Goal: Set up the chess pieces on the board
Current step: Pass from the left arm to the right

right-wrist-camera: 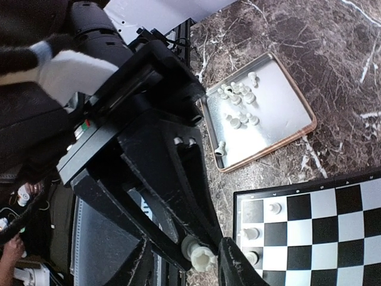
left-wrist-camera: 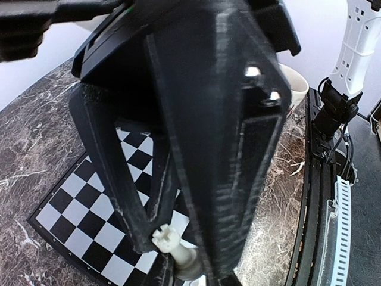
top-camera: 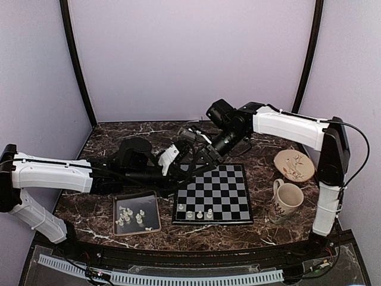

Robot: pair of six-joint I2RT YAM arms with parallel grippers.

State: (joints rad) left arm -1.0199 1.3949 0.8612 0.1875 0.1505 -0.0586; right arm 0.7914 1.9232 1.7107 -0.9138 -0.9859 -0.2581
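Observation:
Both grippers meet above the far-left corner of the board point(top-camera: 217, 193), the left gripper point(top-camera: 183, 162) coming from the left and the right gripper point(top-camera: 201, 155) from the right. In the right wrist view, the left gripper's fingers point(right-wrist-camera: 172, 190) are pinched on a small whitish crowned chess piece point(right-wrist-camera: 202, 257). My right gripper point(right-wrist-camera: 187, 265) is open, its fingers straddling the piece. The piece also shows in the left wrist view point(left-wrist-camera: 172, 247). Four pieces point(top-camera: 195, 213) stand on the board's near-left squares. Several more point(top-camera: 130, 217) lie in the metal tray point(top-camera: 116, 205).
A patterned mug point(top-camera: 287, 199) stands right of the board, with a beige plate point(top-camera: 294, 165) behind it. The tray point(right-wrist-camera: 280, 107) sits left of the board point(right-wrist-camera: 333, 214) on the dark marble table. Purple walls enclose the back and sides.

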